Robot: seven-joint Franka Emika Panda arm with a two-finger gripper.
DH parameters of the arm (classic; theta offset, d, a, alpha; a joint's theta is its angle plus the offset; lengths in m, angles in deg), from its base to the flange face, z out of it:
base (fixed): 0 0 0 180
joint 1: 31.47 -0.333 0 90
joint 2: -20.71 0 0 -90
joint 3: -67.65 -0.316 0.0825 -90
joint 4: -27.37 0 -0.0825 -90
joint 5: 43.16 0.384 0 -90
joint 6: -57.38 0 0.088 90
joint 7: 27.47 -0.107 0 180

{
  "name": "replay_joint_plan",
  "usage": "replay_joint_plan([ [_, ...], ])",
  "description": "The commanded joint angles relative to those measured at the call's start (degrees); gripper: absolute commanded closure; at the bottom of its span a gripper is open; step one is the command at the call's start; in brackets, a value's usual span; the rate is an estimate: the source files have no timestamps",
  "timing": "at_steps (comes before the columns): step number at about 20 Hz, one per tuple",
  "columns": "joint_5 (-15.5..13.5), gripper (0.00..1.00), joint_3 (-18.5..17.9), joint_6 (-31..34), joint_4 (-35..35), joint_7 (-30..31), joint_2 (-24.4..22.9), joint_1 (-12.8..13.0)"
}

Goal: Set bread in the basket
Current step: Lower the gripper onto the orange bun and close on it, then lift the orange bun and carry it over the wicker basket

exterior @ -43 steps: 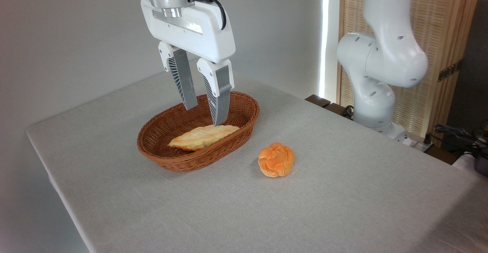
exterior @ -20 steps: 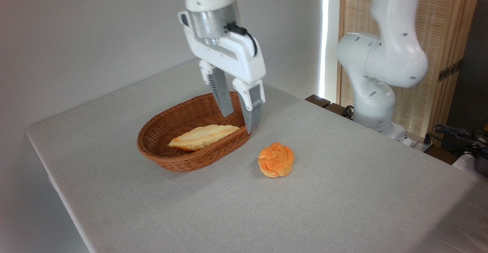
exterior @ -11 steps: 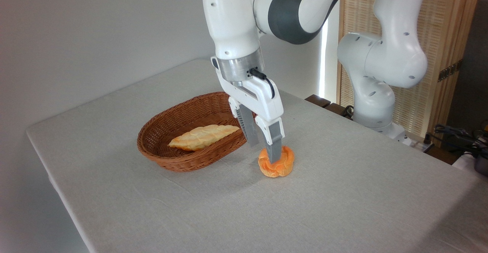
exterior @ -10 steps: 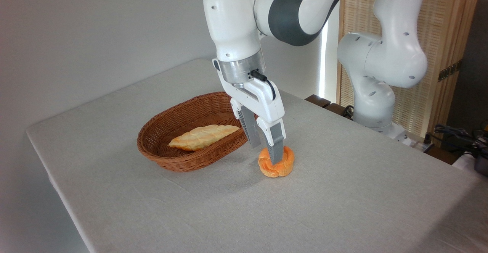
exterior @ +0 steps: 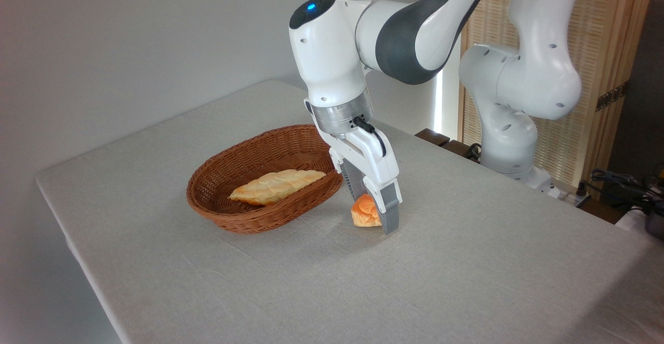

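Orange-golden, the small round knotted bun (exterior: 365, 212) sits on the grey cloth table (exterior: 467, 261), between the open fingers of the white claw (exterior: 374, 214). The oval brown wicker basket (exterior: 244, 219), holding a pale braided loaf (exterior: 276, 185), lies just beside it at nine o'clock.

pincer (exterior: 374, 219) straddling bread (exterior: 364, 212), basket (exterior: 244, 219) beside

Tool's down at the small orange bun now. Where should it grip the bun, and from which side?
Grip the bun across its rounded sides at mid-height, coming from straight above. It sits flat on the table, and its knotted top offers no edge to pinch. The tool already straddles it with one finger in front, so this grip likely suits.
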Motion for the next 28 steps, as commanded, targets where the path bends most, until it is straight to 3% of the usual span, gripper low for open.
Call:
replay_joint_plan([
  [1, 0.9, 0.68, -1.5, -1.1, -1.1, -2.7, -0.8, 0.6],
  [10, 0.9, 0.67, -1.5, -0.2, -0.8, -2.8, -0.8, 0.5],
  [14, -0.4, 0.66, -2.2, 5.8, 5.0, -2.7, -0.9, 0.4],
  [18, -9.1, 0.61, -2.2, 14.5, 13.2, -2.6, -0.9, 0.4],
  [22, -18.3, 0.56, -1.5, 14.8, 15.0, -1.9, -0.7, 0.4],
  [23, -20.6, 0.48, -1.2, 14.4, 15.0, -1.8, -0.1, 0.6],
  [24, -22.2, 0.29, -0.4, 14.2, 15.0, -1.2, 0.6, 0.8],
  [26, -23.4, 0.25, 2.6, 13.3, 15.0, 1.8, 1.1, 0.8],
  [28, -24.3, 0.1, 6.3, 12.0, 15.0, 6.7, 1.6, 0.9],
])
